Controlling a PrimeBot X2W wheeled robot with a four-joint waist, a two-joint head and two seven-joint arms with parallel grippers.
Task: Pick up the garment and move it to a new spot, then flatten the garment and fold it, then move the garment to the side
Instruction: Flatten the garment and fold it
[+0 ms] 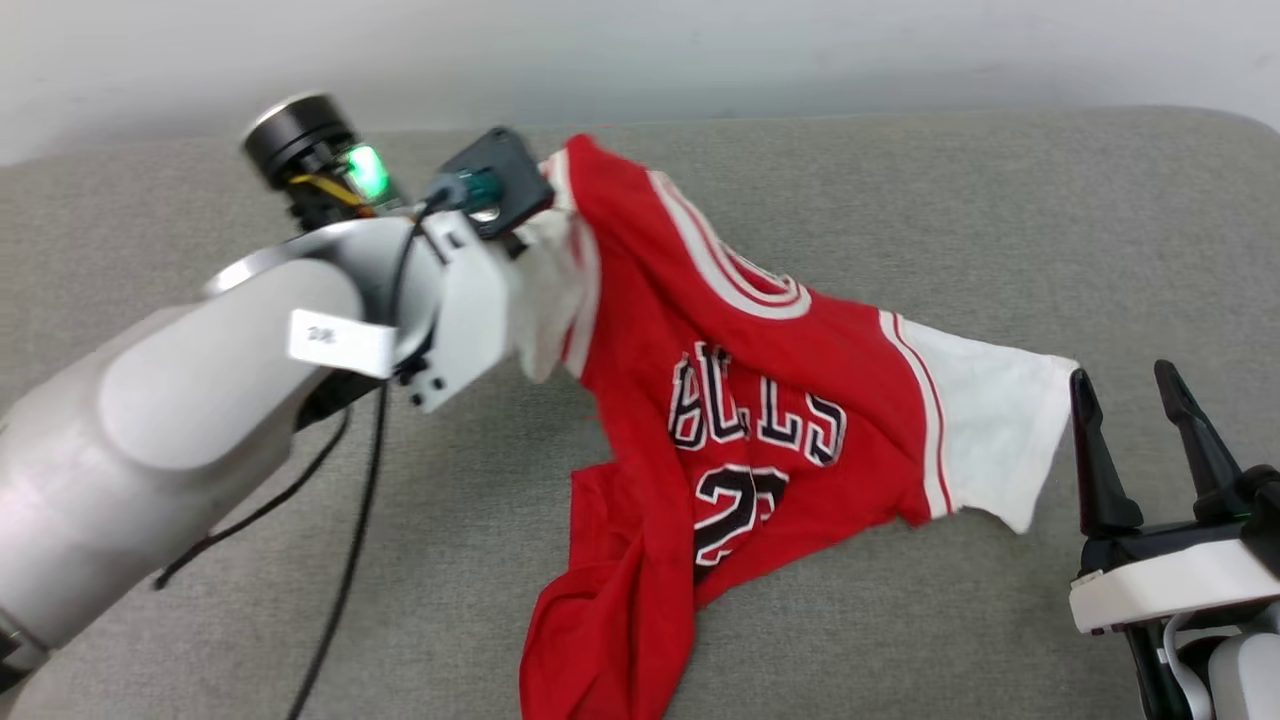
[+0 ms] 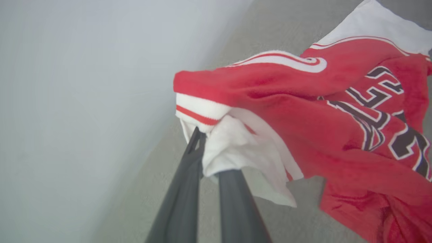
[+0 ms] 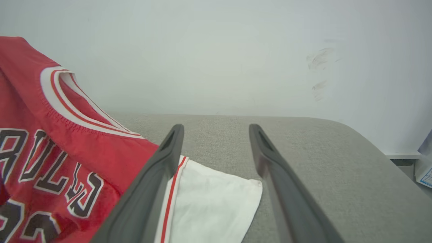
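**Shirt up by 1 sleeve; step 1 in hand**

The left gripper [image 2: 209, 152] is clamped tight on 1 white sleeve of the shirt [image 1: 760, 400], holding that corner up near the far edge of the cushion [image 1: 1000, 200]. The rest drapes down, and the hem lies crumpled on the cushion. The right gripper [image 1: 1122, 378] stands wide apart and empty, just beside the other sleeve.

This looks like the pick-up-and-move step. The next move likely calls for the left gripper to open and lay its sleeve back on the cushion.

The chest reads "BULLS" in black. Below it is a 2, with the next digit lost in creases. The label [image 1: 335, 340] on the left forearm is blurred but looks like "28".
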